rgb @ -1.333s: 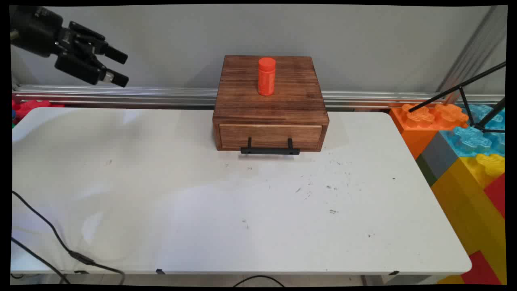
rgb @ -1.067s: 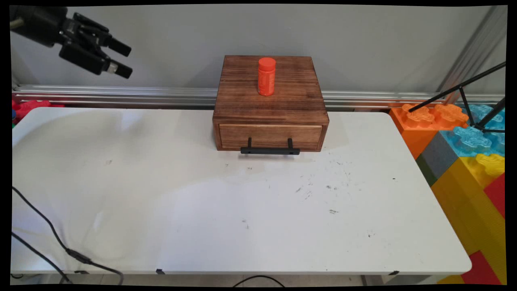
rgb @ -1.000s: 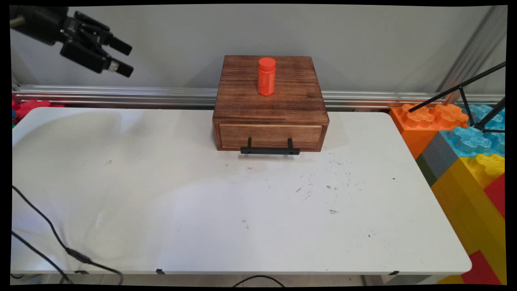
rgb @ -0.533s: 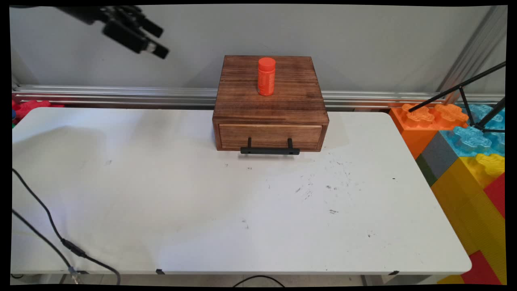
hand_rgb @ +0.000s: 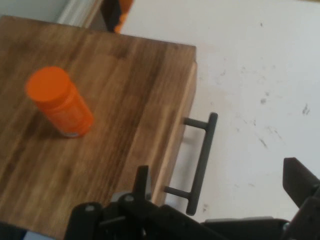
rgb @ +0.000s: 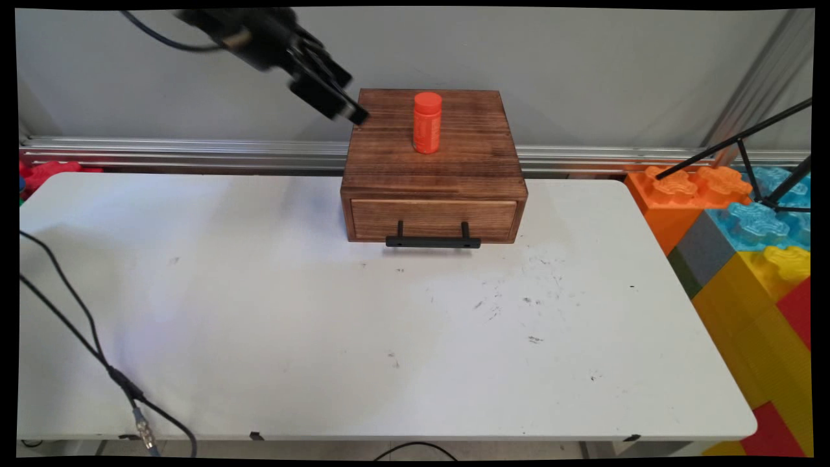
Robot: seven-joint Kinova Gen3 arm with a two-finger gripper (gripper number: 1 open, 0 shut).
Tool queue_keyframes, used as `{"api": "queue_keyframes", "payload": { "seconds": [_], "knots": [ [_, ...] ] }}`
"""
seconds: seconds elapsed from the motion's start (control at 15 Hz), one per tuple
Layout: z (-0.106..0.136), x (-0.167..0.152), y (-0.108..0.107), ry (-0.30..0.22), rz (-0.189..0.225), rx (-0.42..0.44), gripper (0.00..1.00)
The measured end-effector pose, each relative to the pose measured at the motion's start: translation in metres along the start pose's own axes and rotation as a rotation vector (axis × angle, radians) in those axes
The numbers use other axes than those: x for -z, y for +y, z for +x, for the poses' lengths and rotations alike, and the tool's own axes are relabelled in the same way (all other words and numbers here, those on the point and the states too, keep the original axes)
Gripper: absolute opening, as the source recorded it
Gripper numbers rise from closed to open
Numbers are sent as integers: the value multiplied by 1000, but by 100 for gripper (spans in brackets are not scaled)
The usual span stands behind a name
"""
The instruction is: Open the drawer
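Note:
An orange cylindrical bottle (rgb: 427, 122) with an orange cap stands upright on top of a brown wooden drawer box (rgb: 433, 170) at the back of the white table (rgb: 311, 324). The drawer is closed, and its black bar handle (rgb: 433, 242) faces the table's near side. My gripper (rgb: 352, 100) hangs open in the air at the box's back left corner, left of the bottle and holding nothing. In the hand view the bottle (hand_rgb: 59, 102) sits on the box top (hand_rgb: 125, 95), the handle (hand_rgb: 201, 162) lies between my spread fingers (hand_rgb: 142, 181), and my gripper (hand_rgb: 216, 172) touches nothing.
Large toy blocks (rgb: 746, 246) in orange, blue, yellow and red stand off the table's right end, with black tripod legs (rgb: 739, 146) over them. An aluminium rail (rgb: 162, 152) runs along the wall. Black cables (rgb: 84, 337) hang over the table's front left.
My gripper swung from the far upper left, first upward, then right and down to the box's back left corner. It stayed open. The cables shifted; bottle and box did not move.

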Motion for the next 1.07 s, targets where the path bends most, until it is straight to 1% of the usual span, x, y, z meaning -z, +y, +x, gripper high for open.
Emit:
{"api": "queue_keyframes", "payload": {
  "seconds": [0.33, 0.6, 1.07],
  "knots": [
    [7, -75, 22, -73, -17, -46, 100],
    [4, -130, 31, -121, -33, -97, 100],
    [-10, -199, 46, -195, -92, -165, 100]
  ]
}}
